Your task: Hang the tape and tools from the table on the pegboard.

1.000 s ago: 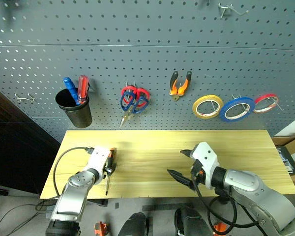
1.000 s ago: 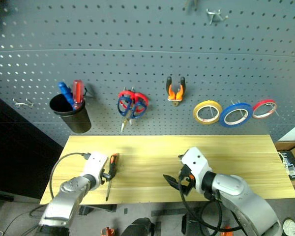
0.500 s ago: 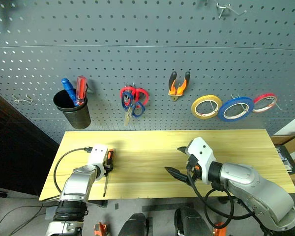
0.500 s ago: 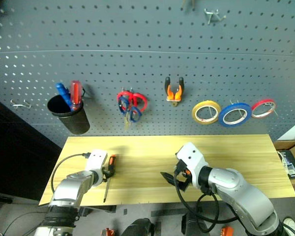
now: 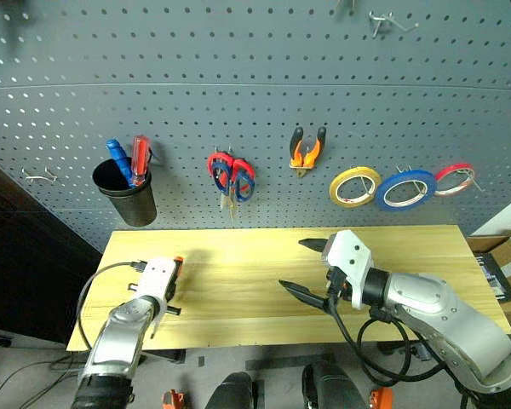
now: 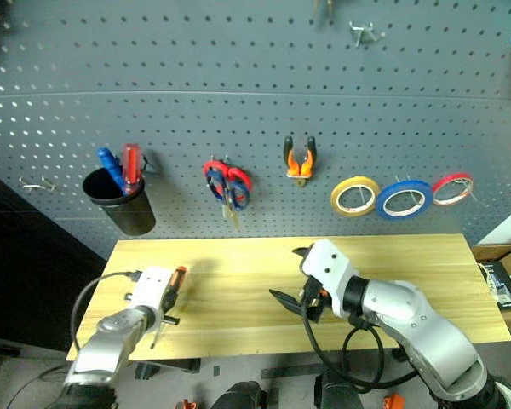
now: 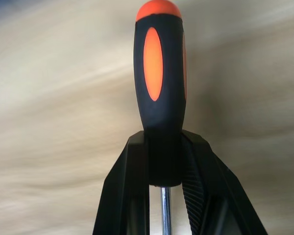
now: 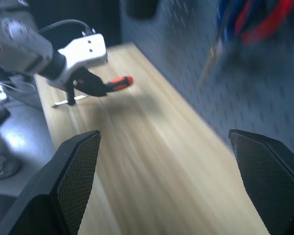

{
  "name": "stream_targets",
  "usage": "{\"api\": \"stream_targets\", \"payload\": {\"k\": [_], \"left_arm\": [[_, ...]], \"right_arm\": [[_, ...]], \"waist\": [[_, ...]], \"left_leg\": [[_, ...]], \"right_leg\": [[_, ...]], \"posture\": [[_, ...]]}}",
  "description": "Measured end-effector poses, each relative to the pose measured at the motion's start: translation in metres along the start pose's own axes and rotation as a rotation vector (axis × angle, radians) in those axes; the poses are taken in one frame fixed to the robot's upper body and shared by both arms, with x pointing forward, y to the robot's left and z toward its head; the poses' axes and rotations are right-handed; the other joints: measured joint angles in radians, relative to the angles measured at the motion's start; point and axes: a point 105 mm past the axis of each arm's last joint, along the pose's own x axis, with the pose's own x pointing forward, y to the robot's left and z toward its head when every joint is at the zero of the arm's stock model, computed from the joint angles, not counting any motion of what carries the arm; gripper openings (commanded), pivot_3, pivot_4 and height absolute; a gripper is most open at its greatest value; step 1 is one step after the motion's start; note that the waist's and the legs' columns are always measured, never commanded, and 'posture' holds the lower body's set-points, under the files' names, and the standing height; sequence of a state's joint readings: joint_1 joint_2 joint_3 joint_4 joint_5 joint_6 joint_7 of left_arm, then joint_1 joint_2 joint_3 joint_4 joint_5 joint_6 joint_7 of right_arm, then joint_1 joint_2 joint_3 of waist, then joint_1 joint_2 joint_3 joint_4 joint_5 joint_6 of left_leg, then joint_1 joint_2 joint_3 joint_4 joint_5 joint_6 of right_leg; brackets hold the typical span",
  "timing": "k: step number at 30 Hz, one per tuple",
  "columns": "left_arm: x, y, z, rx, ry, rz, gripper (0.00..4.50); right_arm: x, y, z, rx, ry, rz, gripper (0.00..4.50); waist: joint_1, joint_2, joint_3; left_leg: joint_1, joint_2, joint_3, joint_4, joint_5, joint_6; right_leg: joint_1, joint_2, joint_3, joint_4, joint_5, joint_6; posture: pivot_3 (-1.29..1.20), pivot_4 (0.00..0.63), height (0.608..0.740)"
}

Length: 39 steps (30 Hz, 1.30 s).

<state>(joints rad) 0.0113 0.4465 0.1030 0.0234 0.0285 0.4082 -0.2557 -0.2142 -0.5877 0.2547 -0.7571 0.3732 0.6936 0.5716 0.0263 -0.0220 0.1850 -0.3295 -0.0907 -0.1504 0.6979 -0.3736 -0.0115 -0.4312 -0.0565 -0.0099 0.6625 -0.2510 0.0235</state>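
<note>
My left gripper [image 5: 165, 296] is shut on the black-and-orange handle of the slim screwdriver [image 7: 159, 83], low over the front left of the wood-grain table [image 5: 238, 281]. The screwdriver's orange end [image 6: 178, 274] points toward the pegboard [image 5: 255, 85] and its shaft runs back under the hand. Hanging on the pegboard are the blue tape [image 5: 404, 189], the orange-and-black pliers [image 5: 307, 149] and the blue-handled scissors [image 5: 241, 181], overlapping a red-handled pair. My right gripper [image 5: 300, 268] hovers open over the table's middle, holding nothing.
A black cup [image 5: 128, 194] on the pegboard's left holds a blue and a red screwdriver. A yellow roll [image 5: 355, 185] and a red roll [image 5: 456, 177] flank the blue tape. Bare hooks sit at far left [image 5: 36, 176] and top right [image 5: 387, 21]. Cardboard boxes [image 5: 507, 260] stand right of the table.
My left gripper has shut on the screwdriver's handle and shifted a little left with it. My right gripper has risen slightly, still open. The swinging scissors now hang straighter.
</note>
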Motion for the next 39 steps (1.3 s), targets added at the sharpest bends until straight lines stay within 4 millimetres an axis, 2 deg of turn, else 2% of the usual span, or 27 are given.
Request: {"api": "stream_targets", "payload": {"k": [4,8,11,16,23,26,29,33,39], "left_arm": [[-0.022,0.01,0.041,0.074,-0.286,0.042,0.54],[-0.049,0.03,0.088,0.163,-0.541,0.13,0.54],[-0.064,0.032,0.115,0.186,-0.671,0.17,0.54],[-0.081,0.029,0.148,0.12,-0.809,0.24,0.54],[-0.092,0.053,0.219,-0.087,-0.976,0.355,0.54],[-0.095,0.056,0.24,-0.136,-1.017,0.346,0.54],[-0.091,0.06,0.255,-0.161,-1.039,0.335,0.54],[-0.066,0.062,0.259,-0.195,-1.007,0.309,0.54],[-0.025,0.035,0.249,-0.235,-0.936,0.21,0.54]], "right_arm": [[0.0,-0.007,0.008,-0.036,-0.054,0.017,4.5],[0.002,-0.019,0.016,-0.08,-0.096,0.04,4.5],[0.004,-0.025,0.016,-0.095,-0.106,0.068,4.5],[0.007,-0.034,0.018,-0.127,-0.122,0.112,4.5],[0.011,-0.04,0.021,-0.163,-0.139,0.134,4.5],[0.012,-0.042,0.025,-0.182,-0.146,0.126,4.5],[0.013,-0.042,0.025,-0.18,-0.15,0.121,4.5],[0.013,-0.042,0.024,-0.173,-0.154,0.107,4.5],[0.011,-0.038,0.025,-0.163,-0.154,0.09,4.5]], "waist": [[0.014,-0.002,-0.009],[0.032,-0.002,-0.033],[0.049,-0.003,-0.051],[0.086,-0.007,-0.082],[0.147,-0.016,-0.127],[0.164,-0.02,-0.134],[0.166,-0.019,-0.135],[0.163,-0.019,-0.138],[0.154,-0.02,-0.138]], "left_leg": [[0.0,0.0,0.0,0.0,0.0,0.0],[0.0,0.0,0.0,-0.001,0.0,0.0],[0.0,0.0,0.001,-0.001,0.0,0.0],[0.001,0.0,0.001,0.0,0.0,0.0],[0.002,-0.001,0.001,0.0,0.0,-0.001],[0.004,-0.001,0.0,0.0,0.0,-0.001],[0.005,-0.001,0.0,0.0,0.0,-0.001],[0.006,-0.001,0.001,0.0,0.0,-0.001],[0.006,-0.001,0.001,0.001,0.0,-0.001]], "right_leg": [[0.0,0.0,0.0,0.0,0.0,0.0],[0.0,0.0,0.0,0.0,0.0,0.0],[0.0,0.001,0.001,0.0,0.0,0.0],[0.001,0.002,0.001,0.001,0.0,0.0],[0.002,0.002,0.001,0.001,0.0,-0.001],[0.004,0.002,0.001,0.001,0.0,-0.001],[0.005,0.002,0.001,0.001,0.001,-0.001],[0.006,0.002,0.001,0.001,0.001,-0.001],[0.006,0.002,0.001,0.001,0.001,-0.001]], "posture": [[0.12,0.109,0.74],[0.18,0.074,0.74],[0.23,0.052,0.74],[0.26,0.021,0.74],[0.25,0.007,0.74],[0.24,0.007,0.74],[0.22,0.006,0.74],[0.18,0.007,0.74],[0.14,0.016,0.74]]}}
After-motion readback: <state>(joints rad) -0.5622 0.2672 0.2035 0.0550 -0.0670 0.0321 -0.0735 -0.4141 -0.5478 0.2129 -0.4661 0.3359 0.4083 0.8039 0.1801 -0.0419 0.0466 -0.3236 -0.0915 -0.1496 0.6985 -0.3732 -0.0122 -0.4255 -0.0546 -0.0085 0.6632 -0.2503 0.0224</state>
